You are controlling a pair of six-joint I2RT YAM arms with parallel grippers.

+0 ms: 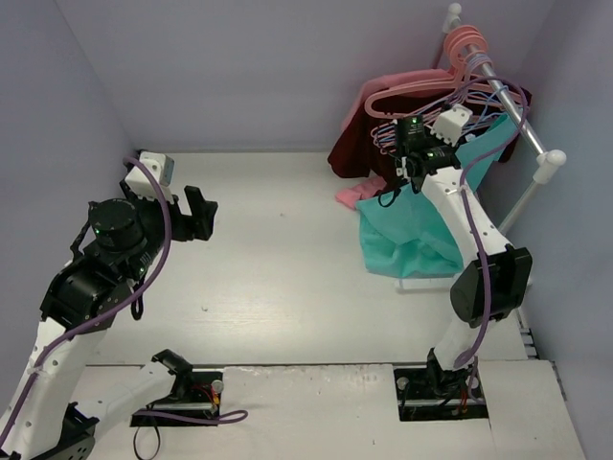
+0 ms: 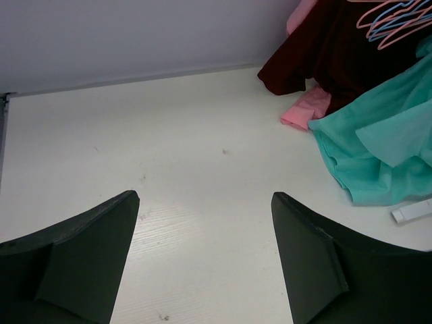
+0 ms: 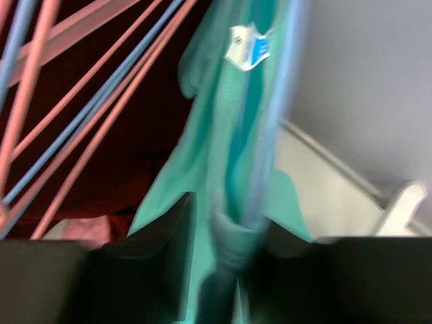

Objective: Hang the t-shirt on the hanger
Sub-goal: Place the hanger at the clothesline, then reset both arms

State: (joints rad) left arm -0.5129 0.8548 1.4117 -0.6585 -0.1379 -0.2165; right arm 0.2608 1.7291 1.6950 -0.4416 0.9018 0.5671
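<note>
While the left gripper (image 2: 202, 199) hangs spread and empty well left of the rack rail (image 1: 517, 120), the right gripper (image 3: 219, 229) is opening around the teal t-shirt (image 3: 206, 115) just under that rail, the light-blue hanger (image 3: 275, 121) running lengthwise alongside.

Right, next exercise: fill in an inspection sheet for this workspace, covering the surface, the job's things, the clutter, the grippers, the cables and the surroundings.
Surface: white table, bare in the middle, a few faint marks.
Job's things: teal t-shirt hangs by the clothes rail, its lower part lying on the table; light-blue hanger runs beside it, blurred.
Clutter: maroon garment, pink cloth, pink hangers on the rail.
Grippers: left gripper open above bare table; right gripper opening around the t-shirt.
Cables: purple cables run along both arms.
Surroundings: pale walls on three sides.
</note>
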